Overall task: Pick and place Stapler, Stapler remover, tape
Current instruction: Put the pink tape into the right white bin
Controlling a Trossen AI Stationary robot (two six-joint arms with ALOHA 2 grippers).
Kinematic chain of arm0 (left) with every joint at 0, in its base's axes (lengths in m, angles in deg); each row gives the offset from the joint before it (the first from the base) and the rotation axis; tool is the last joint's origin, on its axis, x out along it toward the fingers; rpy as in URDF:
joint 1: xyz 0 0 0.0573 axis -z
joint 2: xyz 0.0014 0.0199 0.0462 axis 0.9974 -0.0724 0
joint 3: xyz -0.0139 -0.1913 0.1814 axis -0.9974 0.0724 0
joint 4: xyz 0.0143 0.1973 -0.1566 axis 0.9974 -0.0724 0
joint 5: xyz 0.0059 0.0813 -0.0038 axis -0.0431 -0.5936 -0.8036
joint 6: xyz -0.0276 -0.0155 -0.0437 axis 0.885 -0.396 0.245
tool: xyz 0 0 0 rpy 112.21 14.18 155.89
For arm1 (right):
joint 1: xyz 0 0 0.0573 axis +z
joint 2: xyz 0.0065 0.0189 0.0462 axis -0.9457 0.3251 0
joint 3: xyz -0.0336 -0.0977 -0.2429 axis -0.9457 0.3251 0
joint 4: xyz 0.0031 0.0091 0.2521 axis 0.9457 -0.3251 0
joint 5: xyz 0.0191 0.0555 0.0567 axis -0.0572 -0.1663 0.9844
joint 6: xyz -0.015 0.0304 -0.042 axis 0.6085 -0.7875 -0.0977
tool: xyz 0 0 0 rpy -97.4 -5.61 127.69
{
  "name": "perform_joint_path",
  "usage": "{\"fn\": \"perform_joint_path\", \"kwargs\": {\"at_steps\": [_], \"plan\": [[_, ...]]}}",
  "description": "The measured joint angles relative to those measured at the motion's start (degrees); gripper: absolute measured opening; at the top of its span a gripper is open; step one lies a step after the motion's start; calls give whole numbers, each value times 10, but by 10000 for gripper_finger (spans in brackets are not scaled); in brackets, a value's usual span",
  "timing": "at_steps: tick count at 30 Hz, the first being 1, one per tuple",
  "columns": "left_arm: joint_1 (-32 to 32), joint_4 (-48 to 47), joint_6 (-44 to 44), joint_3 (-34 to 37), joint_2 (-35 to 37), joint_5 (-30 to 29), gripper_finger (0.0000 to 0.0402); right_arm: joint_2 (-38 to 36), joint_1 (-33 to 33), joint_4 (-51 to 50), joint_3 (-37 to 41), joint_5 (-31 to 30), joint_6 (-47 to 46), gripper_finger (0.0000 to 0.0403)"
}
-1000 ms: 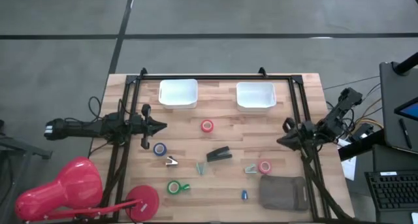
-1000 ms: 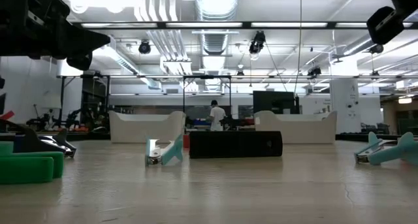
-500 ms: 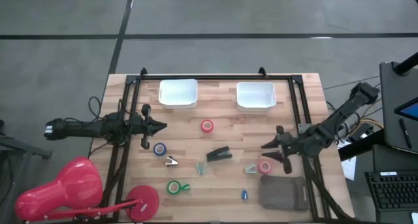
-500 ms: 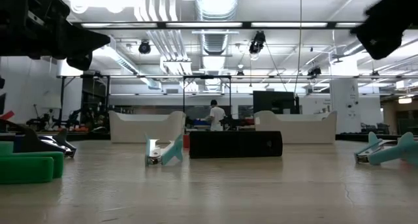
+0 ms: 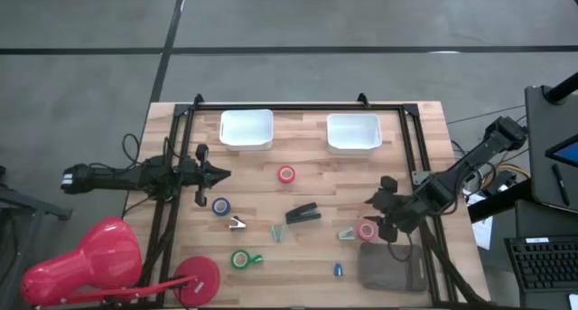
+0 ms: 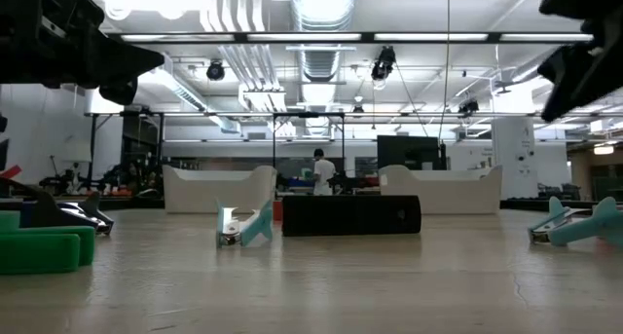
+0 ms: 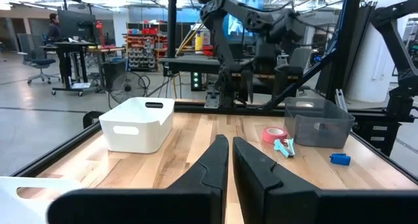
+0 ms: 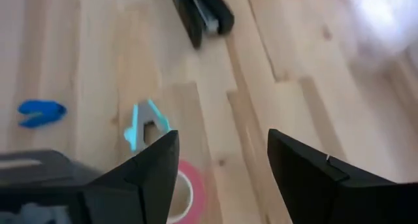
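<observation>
The black stapler [image 5: 303, 213] lies mid-table and also shows in the right wrist view [image 8: 202, 12] and the low view [image 6: 350, 215]. Tape rolls lie flat: red [image 5: 286, 174], blue [image 5: 221, 205], green [image 5: 240, 258], and a second red [image 5: 366, 230]. Staple removers: silver [image 5: 237, 223], teal [image 5: 276, 231], teal [image 5: 347, 232], blue [image 5: 338, 270]. My right gripper [image 5: 379, 215] is open and empty, high above the second red roll [image 8: 188, 194], tipped down toward the table. My left gripper [image 5: 221, 174] is shut and empty, held level at the table's left.
Two white bins [image 5: 247, 129] [image 5: 353, 134] stand at the far edge. A grey fabric pouch [image 5: 391, 267] lies near the front right, just in front of my right gripper. A red lamp [image 5: 99, 260] stands on the table's near left corner. Black frame rails [image 5: 172, 211] run along both sides.
My right gripper has swung from the right frame rail toward the table's left and near edge, coming over the red tape roll by the pouch and tipping down toward the table.
</observation>
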Motion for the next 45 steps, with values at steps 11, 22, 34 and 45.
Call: {"fn": "perform_joint_path", "kwargs": {"at_steps": [11,22,34,45], "plan": [[0,0,0,0,0,0,28,87,0,-4,14,89,-73,224],[0,0,0,0,0,0,28,165,-29,1,12,118,-37,218],[0,-1,0,0,0,0,28,176,-46,0,15,151,-11,189],[0,-2,0,0,0,0,28,183,-63,5,15,147,26,122]]}}
